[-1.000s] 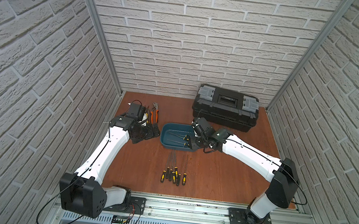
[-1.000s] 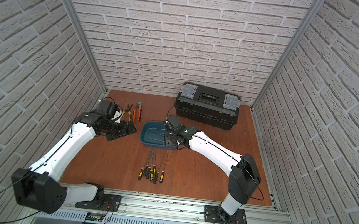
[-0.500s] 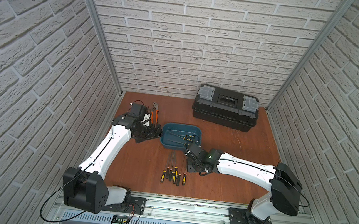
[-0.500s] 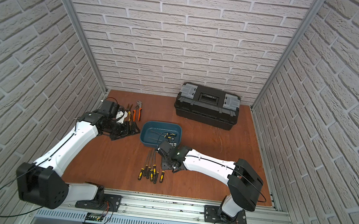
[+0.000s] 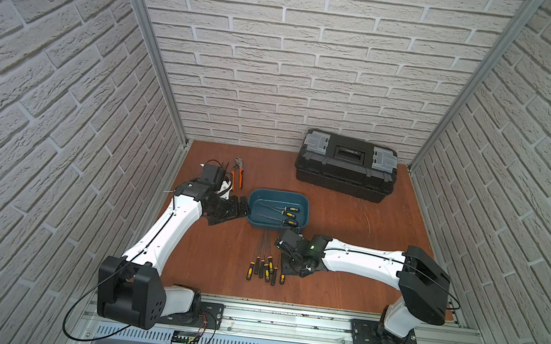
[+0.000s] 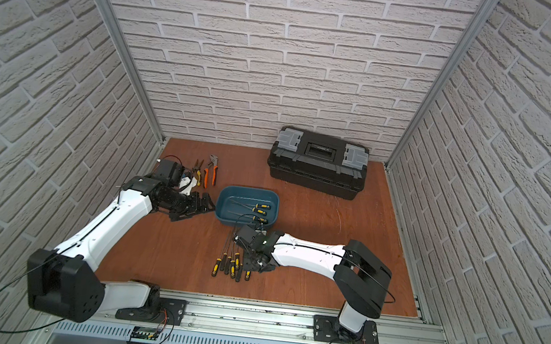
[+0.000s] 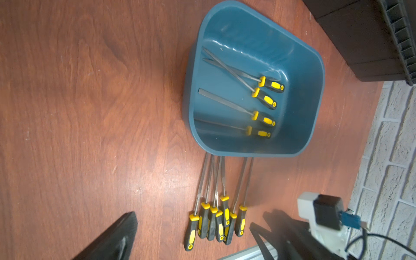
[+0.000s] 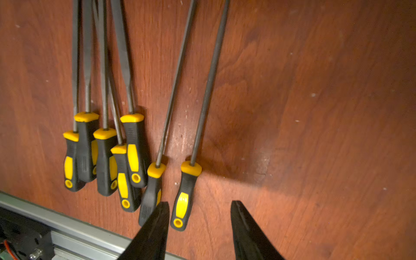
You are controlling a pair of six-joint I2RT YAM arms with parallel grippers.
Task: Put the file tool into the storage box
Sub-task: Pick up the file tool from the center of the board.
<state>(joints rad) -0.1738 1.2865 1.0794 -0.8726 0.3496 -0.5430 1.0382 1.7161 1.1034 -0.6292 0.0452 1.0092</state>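
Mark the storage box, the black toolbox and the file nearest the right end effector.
storage box [image 5: 267,199]: a top view, bare interior.
black toolbox [image 5: 343,181]: a top view, front wall.
file [image 8: 182,202]: right wrist view, yellow inlay of the handle.

A large black toolbox [image 5: 346,168] with grey latches stood closed at the rear of the brown wooden table [image 5: 359,286], close to the white brick back wall [image 5: 296,60]. Both top views showed it well apart from the other items. Orange-handled pliers [image 6: 211,175] lay flat near the rear left corner, with yellow-handled snips [image 6: 198,177] just beside them. An aluminium rail [image 5: 286,317] ran along the table's front edge.
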